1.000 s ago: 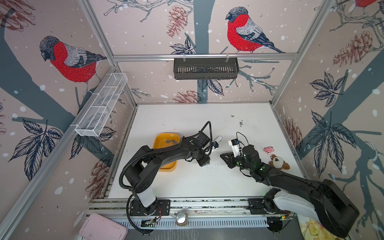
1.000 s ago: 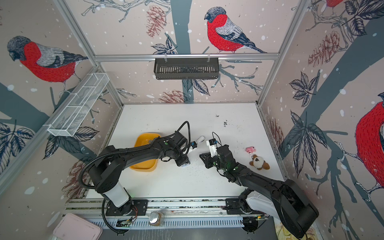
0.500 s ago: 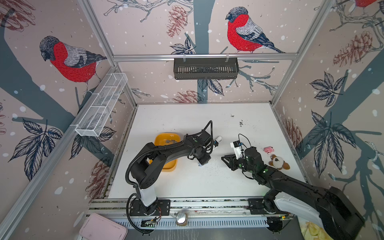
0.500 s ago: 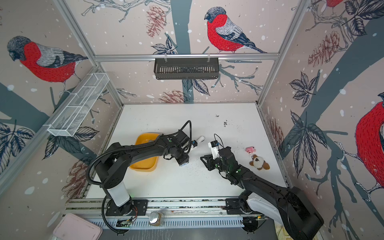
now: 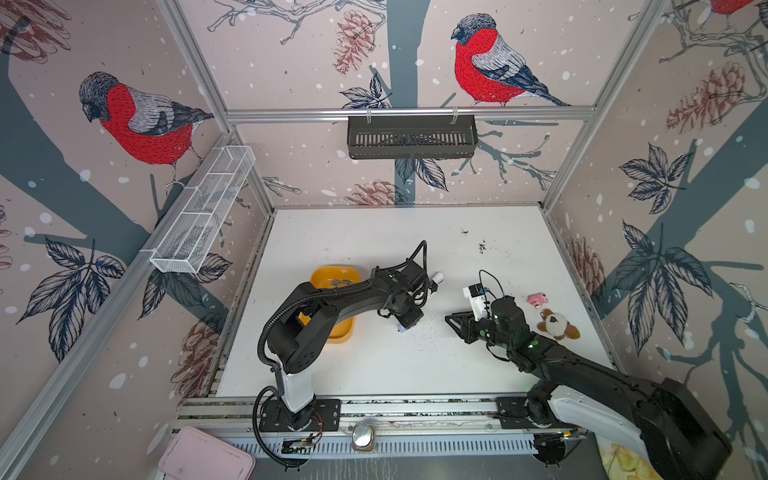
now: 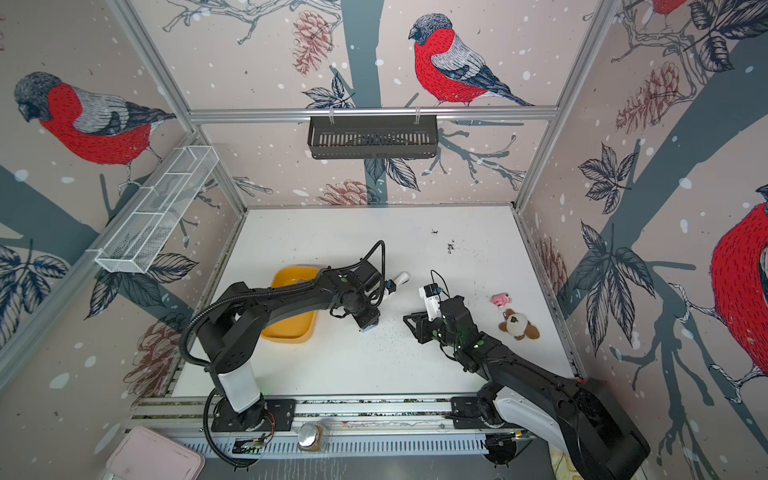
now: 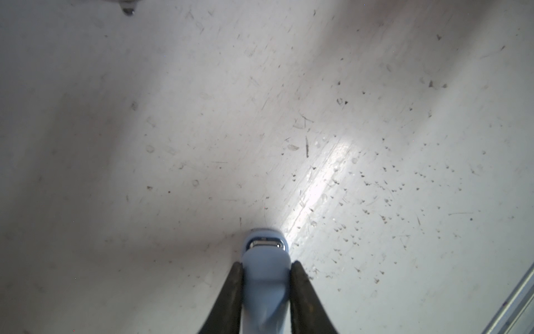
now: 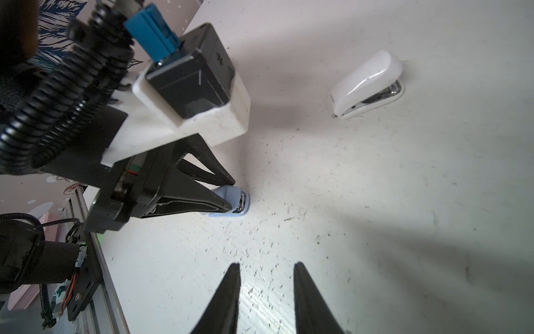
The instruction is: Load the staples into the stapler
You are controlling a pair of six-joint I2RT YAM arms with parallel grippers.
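The staples (image 5: 340, 283) are silver strips lying in the tray (image 5: 345, 330), well back from the left gripper (image 7: 266, 264) and alongside its forearm. That gripper has the blue stapler (image 7: 265, 284) pinched tight, with a black finger (image 7: 232, 292) flat against each side and the metal mouth poking out just past the fingertips. In the right wrist view the blue stapler (image 8: 231, 199) angles down, and its front end looks to be resting on the table (image 8: 375, 202).

Facing it is the right gripper (image 8: 266, 264), near but apart. Its jaws are spread, bare table shows between them, and they point at the blue stapler. Dark specks (image 8: 260, 248) litter the table in the gap between the two grippers.

A white stapler (image 8: 367, 84) lies closed on the table, farther from the right gripper than the blue one and off to one side. In both top views it sits just beyond the left gripper's wrist camera, (image 5: 437, 277) and (image 6: 401, 277).

Beside the right arm's wrist, on the side away from the left gripper, lie a small pink toy (image 5: 537, 299) and a brown-and-white plush (image 5: 556, 325), close together and clear of both grippers.
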